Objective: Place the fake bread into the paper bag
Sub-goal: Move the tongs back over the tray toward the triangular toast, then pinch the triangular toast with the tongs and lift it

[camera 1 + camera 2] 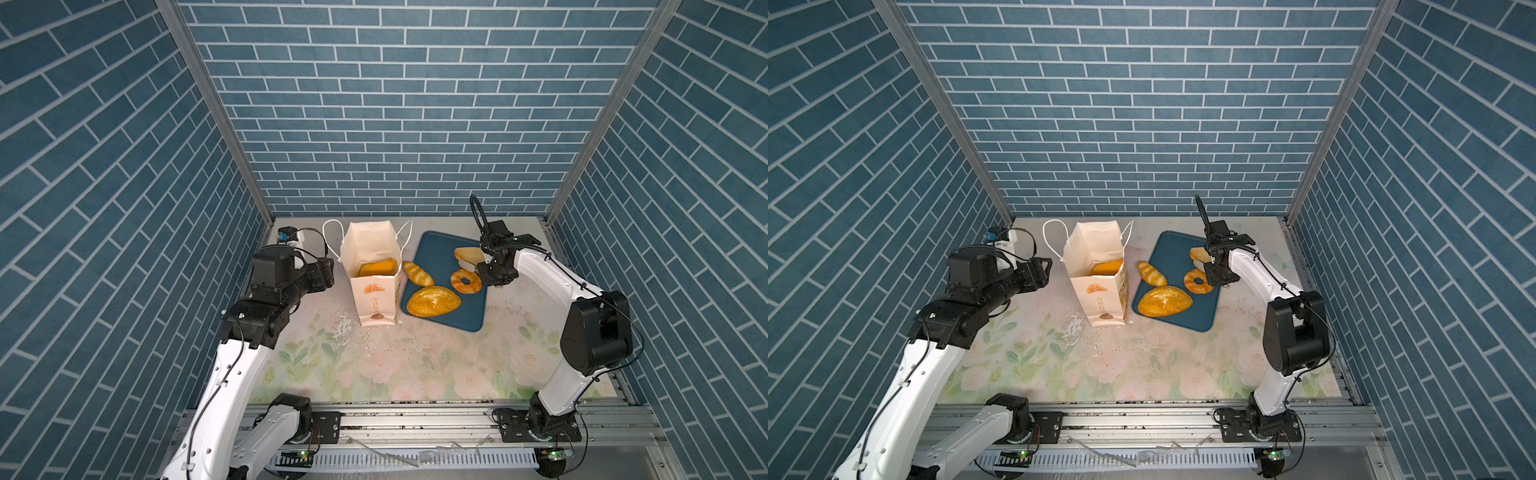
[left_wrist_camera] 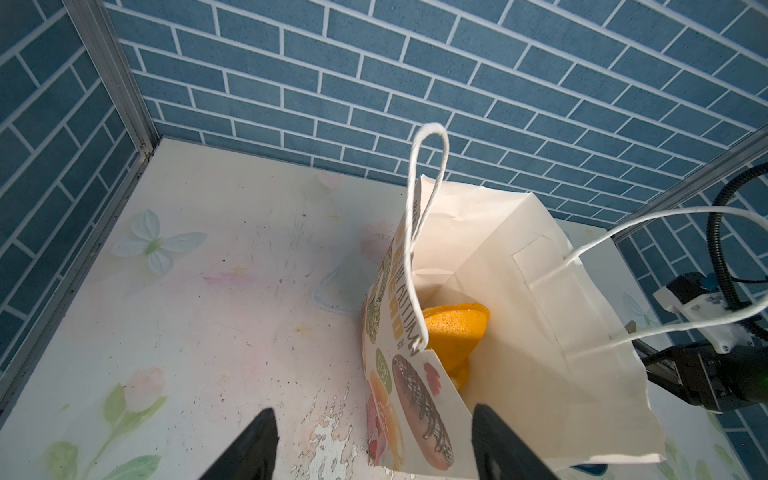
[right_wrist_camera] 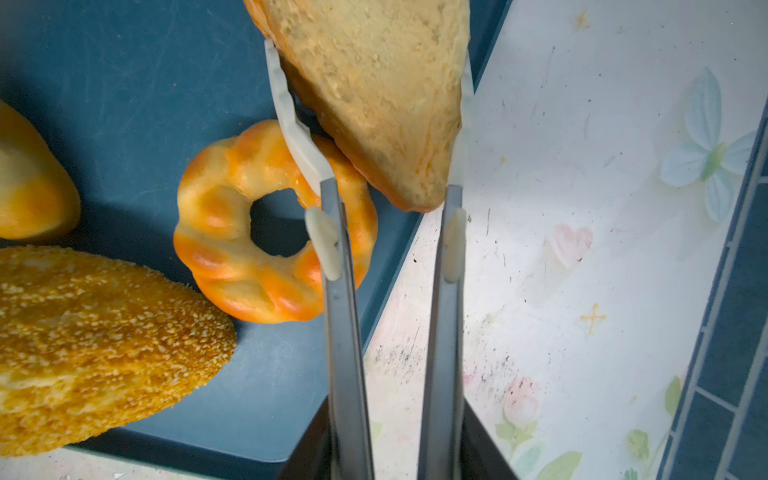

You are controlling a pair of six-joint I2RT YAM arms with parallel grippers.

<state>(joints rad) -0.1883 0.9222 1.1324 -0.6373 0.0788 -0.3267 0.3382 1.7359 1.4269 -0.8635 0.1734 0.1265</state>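
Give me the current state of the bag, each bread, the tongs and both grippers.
left gripper: open, at the paper bag.
right gripper: shut on the tongs.
tongs: tips pinching the tan triangle.
tan triangle: held in the tongs.
paper bag: upright, mouth open, orange bread inside.
twisted ring: flat on the tray.
seeded loaf: flat on the tray.
striped roll: lying across the tray's edge.
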